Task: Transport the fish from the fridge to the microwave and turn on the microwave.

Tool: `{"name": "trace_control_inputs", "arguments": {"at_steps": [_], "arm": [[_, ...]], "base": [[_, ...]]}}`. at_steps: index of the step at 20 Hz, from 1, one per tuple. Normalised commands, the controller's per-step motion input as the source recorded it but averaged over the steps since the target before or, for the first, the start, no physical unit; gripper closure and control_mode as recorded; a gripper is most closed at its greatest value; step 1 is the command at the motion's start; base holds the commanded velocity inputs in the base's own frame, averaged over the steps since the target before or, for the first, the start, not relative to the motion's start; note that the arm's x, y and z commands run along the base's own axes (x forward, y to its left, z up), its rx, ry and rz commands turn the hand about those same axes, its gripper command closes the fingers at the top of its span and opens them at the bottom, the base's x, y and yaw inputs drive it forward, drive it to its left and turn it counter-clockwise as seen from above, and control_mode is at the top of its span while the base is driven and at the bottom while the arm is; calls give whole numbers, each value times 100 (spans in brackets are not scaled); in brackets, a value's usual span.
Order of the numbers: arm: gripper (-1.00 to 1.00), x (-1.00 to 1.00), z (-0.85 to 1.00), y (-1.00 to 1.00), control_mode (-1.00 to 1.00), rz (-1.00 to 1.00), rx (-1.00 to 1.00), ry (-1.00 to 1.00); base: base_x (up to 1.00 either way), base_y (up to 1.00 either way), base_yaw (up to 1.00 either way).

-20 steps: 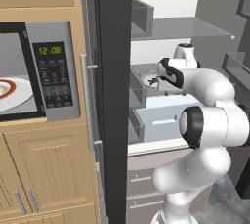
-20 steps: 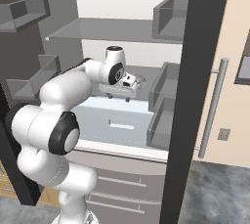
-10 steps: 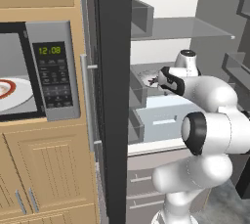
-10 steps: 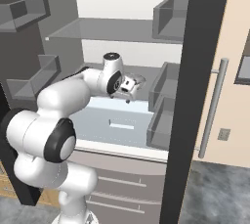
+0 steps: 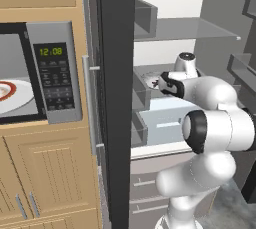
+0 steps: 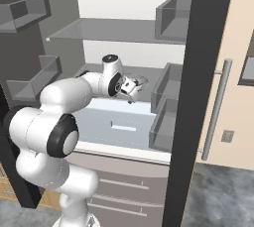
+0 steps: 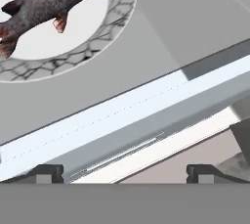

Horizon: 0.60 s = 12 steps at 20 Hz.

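Note:
The fish (image 7: 49, 0), grey with reddish fins, lies on a white plate (image 7: 100, 25) with a crackle-patterned rim on a shelf inside the fridge (image 5: 185, 28). My gripper (image 7: 126, 173) is open and holds nothing. It points down over the shelf's front edge, with the fish well ahead of its fingertips (image 7: 49, 171). From the left base the gripper (image 5: 156, 82) hangs just right of the plate (image 5: 148, 78); from the right base the gripper (image 6: 134, 89) is beside the plate (image 6: 140, 79). The microwave (image 5: 55, 78) sits left of the fridge, its clock lit green.
The dark fridge door (image 5: 117, 98) stands open between the microwave and the shelves. A pale blue drawer (image 6: 119, 122) lies below the fish's shelf. Grey door bins (image 6: 166, 107) hang to the right. A white, red-ringed plate (image 5: 10, 95) shows in the microwave. Tan cabinets (image 5: 45, 173) are below.
The arm has lowered the wrist a little, turning and tilting the hand. The jaws have stayed open.

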Motion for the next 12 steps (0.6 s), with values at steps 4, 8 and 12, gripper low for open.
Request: {"name": "trace_control_inputs", "arguments": {"at_steps": [4,8,12], "arm": [[-100,9,0,2,-100,-6,0,-5],[-100,7,0,1,-100,-4,0,0],[-100,20,0,6,-100,-4,0,0]], "base": [[0,0,0],[0,0,0],[0,0,0]]}}
